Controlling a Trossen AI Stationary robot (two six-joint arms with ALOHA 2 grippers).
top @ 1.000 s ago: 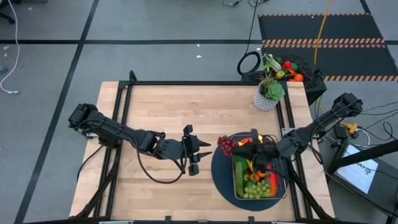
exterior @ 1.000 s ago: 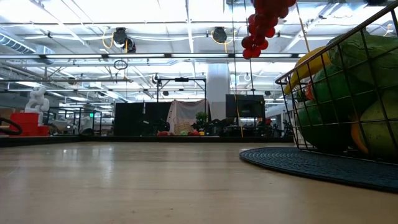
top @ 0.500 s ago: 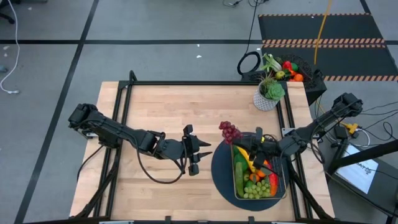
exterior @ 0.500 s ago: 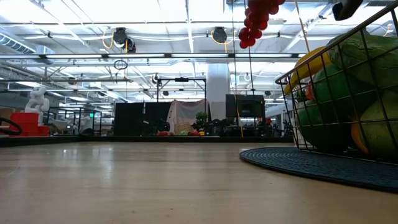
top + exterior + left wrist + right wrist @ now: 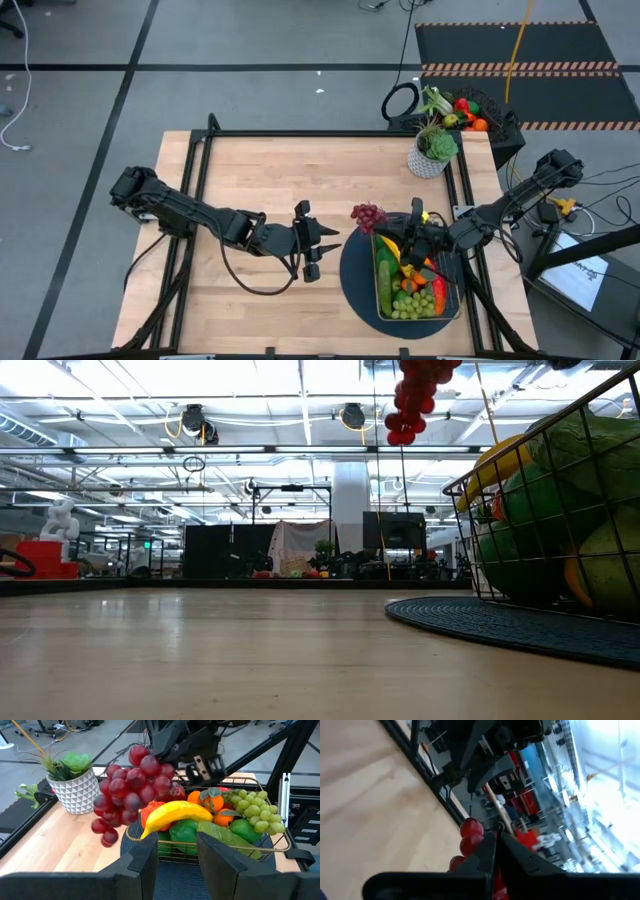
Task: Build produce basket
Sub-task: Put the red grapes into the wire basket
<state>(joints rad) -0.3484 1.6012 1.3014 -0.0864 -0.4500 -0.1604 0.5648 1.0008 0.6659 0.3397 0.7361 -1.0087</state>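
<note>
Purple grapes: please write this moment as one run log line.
right claw: shut on purple grapes | grapes: in air beside basket edge | left claw: idle mid-table

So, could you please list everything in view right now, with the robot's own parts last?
Basket: one, dark wire, on the mat.
Mat: one, dark, round, right half of the table.
Red grapes: one bunch, hanging from the right gripper above the basket's far corner.
Banana: one, yellow, in the basket.
Green grapes: one bunch, in the basket.
Potted plant: one, white pot, far right corner.
Left gripper: mid-table, empty.
Right gripper: shut on the grape stem.
</note>
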